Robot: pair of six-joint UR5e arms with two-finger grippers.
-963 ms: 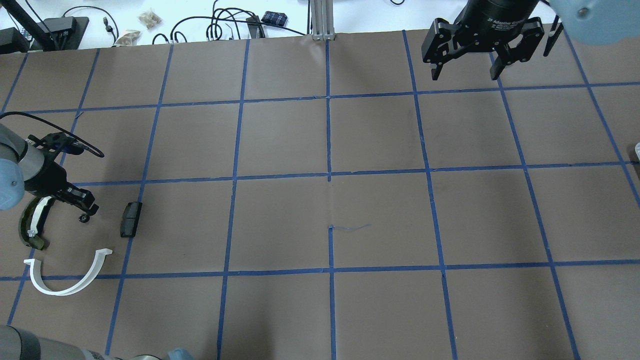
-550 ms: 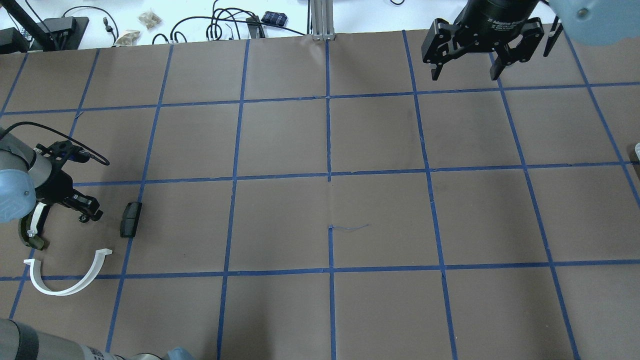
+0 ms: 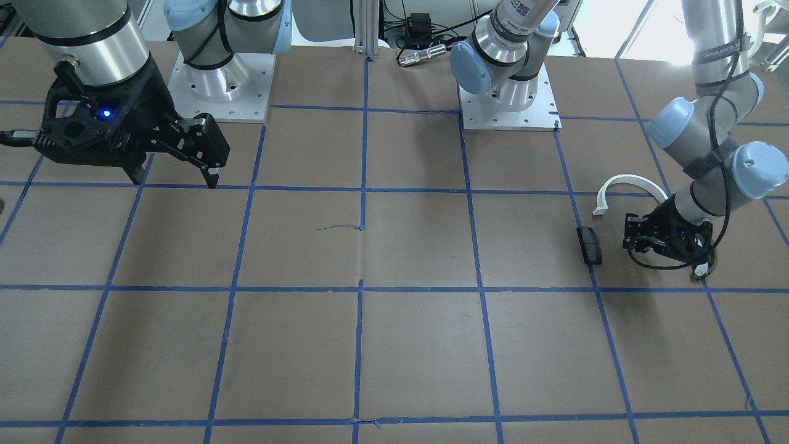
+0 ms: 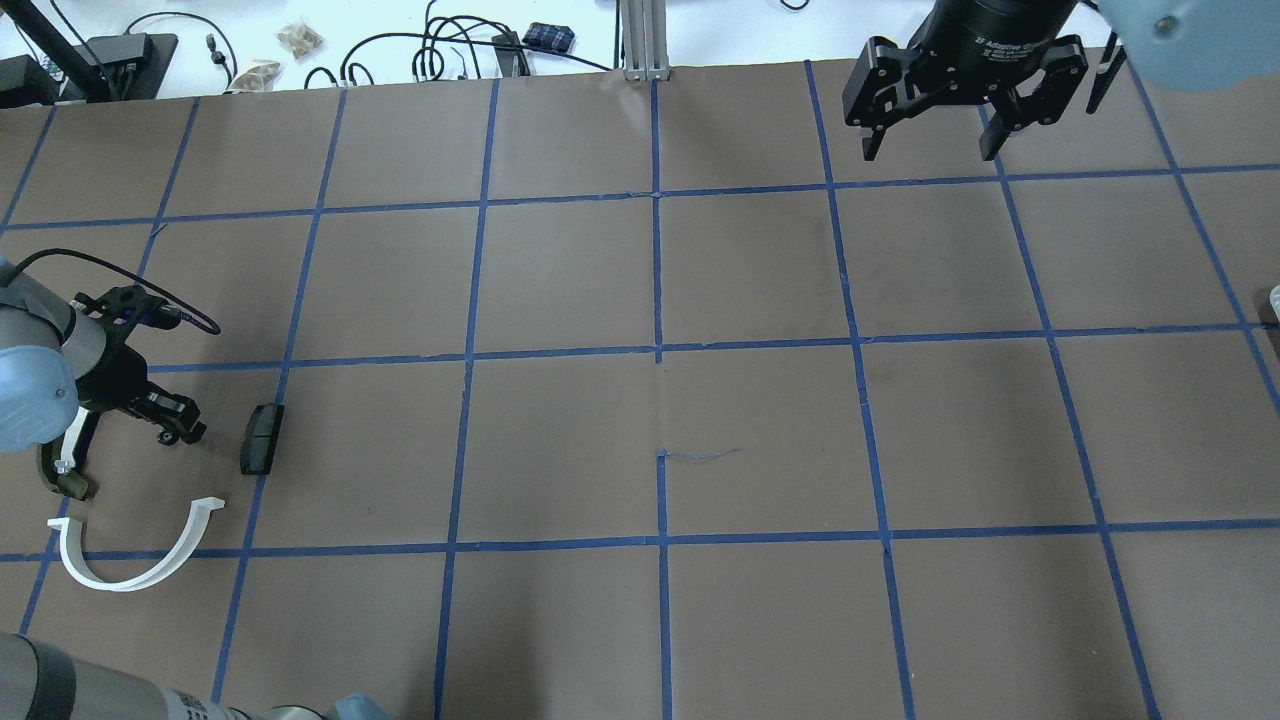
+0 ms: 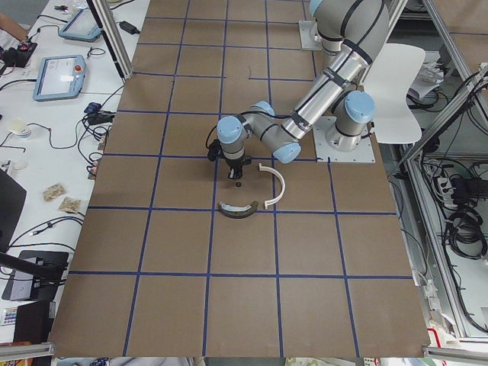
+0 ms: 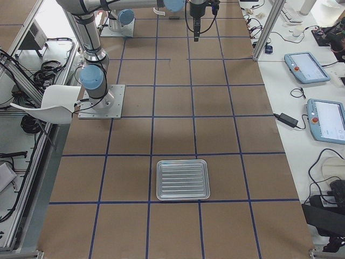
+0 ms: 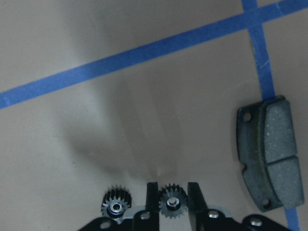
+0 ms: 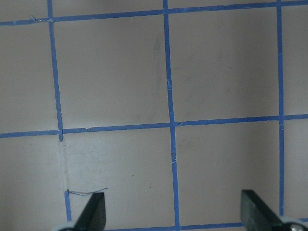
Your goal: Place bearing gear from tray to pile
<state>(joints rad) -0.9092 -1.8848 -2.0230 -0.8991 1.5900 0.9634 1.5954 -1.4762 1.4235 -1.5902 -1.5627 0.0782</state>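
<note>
My left gripper [image 7: 172, 202] is low over the table at the pile and is shut on a small dark bearing gear [image 7: 169, 204]. A second like gear [image 7: 115, 207] shows just left of the fingers. In the overhead view the left gripper [image 4: 175, 428] sits between the dark olive curved piece [image 4: 60, 470] and the black block [image 4: 261, 438]. The white half-ring [image 4: 130, 560] lies nearer the robot. The block also shows in the left wrist view [image 7: 269, 154]. My right gripper [image 4: 930, 150] is open and empty, high over the far right of the table.
A ribbed metal tray [image 6: 182, 179] lies at the table's right end and looks empty. Brown paper with a blue tape grid covers the table. Cables and small items lie beyond the far edge [image 4: 440, 50].
My left wrist has shifted slightly toward the robot and turned a little over the pile. The pile parts and the right arm have not moved.
</note>
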